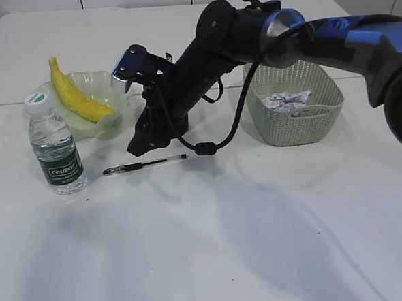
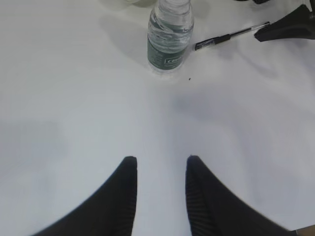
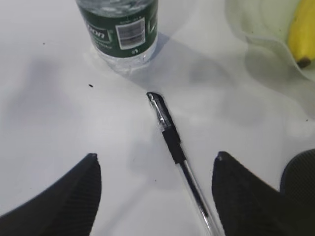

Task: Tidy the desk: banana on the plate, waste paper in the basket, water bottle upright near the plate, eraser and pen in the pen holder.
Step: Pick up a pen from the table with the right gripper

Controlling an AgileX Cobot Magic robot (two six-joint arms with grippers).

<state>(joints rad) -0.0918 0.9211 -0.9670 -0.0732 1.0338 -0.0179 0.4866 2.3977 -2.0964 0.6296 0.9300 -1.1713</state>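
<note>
The jaws of the right gripper [image 3: 155, 169] are held wide apart and empty, straddling the pen [image 3: 173, 142], which lies flat on the tabletop [image 1: 193, 246] just beside the upright bottle [image 1: 54, 149]. The pen step is judged to be in hand — a descent and closure across the barrel are called for next. The left gripper [image 2: 160, 169] is parted partway, empty — well clear. The pen holder is partly seen.
</note>
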